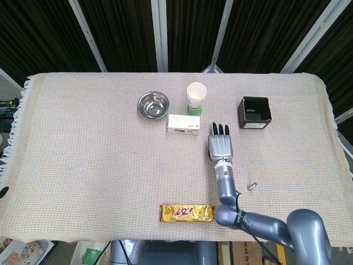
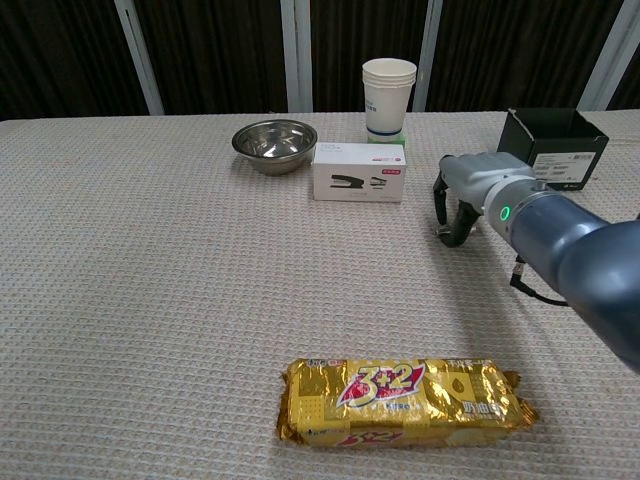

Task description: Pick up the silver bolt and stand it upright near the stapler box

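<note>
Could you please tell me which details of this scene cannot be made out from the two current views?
- Silver bolt: head view, too small to judge its lie; hidden by the right arm in the chest view.
- Right hand: head view hides its palm; grip unclear.
- Left hand: in neither view.
- Black box contents: hidden by its walls.

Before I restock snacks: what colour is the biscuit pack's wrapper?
Gold-yellow wrapper, clearest in the chest view.

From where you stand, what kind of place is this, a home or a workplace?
Probably a robot test bench, not a home. A table under a beige woven cloth holds unrelated props: a round steel bowl, a white stapler box and a yellow snack bar. Behind stand dark panels in metal frames.
</note>
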Available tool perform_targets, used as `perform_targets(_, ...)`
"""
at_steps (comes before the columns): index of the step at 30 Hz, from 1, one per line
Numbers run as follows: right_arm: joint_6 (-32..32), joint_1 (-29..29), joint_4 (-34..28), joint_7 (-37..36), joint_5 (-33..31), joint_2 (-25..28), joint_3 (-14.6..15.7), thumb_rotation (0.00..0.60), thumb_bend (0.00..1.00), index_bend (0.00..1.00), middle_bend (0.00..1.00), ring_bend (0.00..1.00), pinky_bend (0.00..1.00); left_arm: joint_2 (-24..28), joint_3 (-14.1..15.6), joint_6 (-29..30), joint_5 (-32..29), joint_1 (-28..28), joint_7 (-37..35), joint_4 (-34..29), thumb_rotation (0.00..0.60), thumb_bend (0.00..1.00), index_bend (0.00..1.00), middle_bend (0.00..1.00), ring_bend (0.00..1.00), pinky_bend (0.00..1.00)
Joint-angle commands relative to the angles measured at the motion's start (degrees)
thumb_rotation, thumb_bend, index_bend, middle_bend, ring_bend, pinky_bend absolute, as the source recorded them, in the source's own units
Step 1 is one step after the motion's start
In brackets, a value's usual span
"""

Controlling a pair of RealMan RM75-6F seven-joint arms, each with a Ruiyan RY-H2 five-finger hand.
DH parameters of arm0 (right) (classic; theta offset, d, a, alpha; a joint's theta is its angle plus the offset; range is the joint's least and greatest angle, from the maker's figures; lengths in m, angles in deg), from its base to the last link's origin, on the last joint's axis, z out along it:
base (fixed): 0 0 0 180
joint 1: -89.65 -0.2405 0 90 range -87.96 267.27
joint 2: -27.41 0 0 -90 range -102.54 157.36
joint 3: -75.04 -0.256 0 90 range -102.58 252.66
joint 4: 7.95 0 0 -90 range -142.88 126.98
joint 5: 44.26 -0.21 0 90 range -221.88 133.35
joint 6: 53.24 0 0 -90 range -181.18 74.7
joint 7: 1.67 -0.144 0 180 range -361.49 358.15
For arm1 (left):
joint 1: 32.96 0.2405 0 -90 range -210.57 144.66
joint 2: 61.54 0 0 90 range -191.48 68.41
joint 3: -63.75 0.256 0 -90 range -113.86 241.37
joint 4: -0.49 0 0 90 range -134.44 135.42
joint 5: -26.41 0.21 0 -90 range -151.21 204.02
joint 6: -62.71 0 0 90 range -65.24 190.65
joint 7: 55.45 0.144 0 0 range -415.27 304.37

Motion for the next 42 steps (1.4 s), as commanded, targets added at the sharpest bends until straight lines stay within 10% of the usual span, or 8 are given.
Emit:
perform_targets(1, -0.2, 0.0, 0.3, 0.0, 0.1, -0.2, -0.1, 0.600, 0.31, 0.55, 0.00, 0.00, 0.00, 0.0, 0.0, 0.0, 0.0, 0.0, 0.0, 0.0, 0.600, 0.04, 0.04, 0.00, 0.00, 0.03)
perform_targets(42, -0.3, 0.8, -7.9, -0.9, -2.4, 4.7, -4.5, 0.600, 0.36, 0.59, 0.00, 0.00, 0.00, 0.1, 0.1, 0.3, 0.3, 0.2, 0.1, -0.2, 0.600, 0.04, 0.04, 0.00, 0.00, 0.03)
